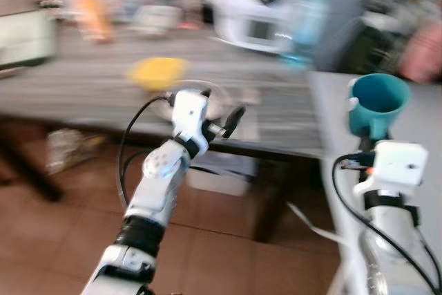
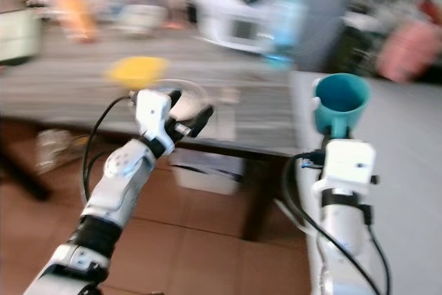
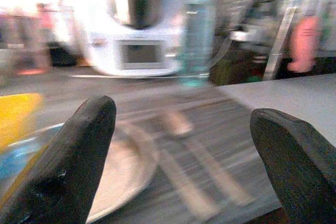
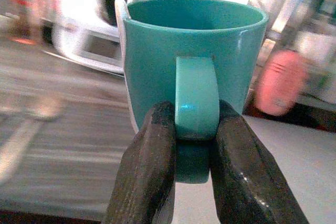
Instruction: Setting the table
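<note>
**Teal mug in the right pincer, dark bench ahead**

Right pincer [image 4: 181,145] is clamped on the handle of the glossy teal ceramic mug [image 4: 194,61], one black finger each side of the loop; the mug rides upright, mouth up, held above the pale grey bench [image 1: 421,122] at the robot's right; out from there, the left pincer [image 3: 178,156] hangs with its fingers spread wide and nothing between them, raised at the near edge of the dark wooden bench [image 1: 90,88]; just beyond its tips lies a round pale plate [image 3: 123,169], with two blurred strips, cutlery by the look, lying lengthwise away from the robot beside it; a yellow bowl-like thing [image 1: 157,72] sits just past the plate; further back a white kitchen appliance [image 3: 131,51] and a clear blue-capped bottle [image 3: 195,35] stand near the far side; everything smeared with motion. My read: the place setting lies forward and to the left of the mug, so the right arm must carry it across; the left arm is nearer the plate but empty.
</note>
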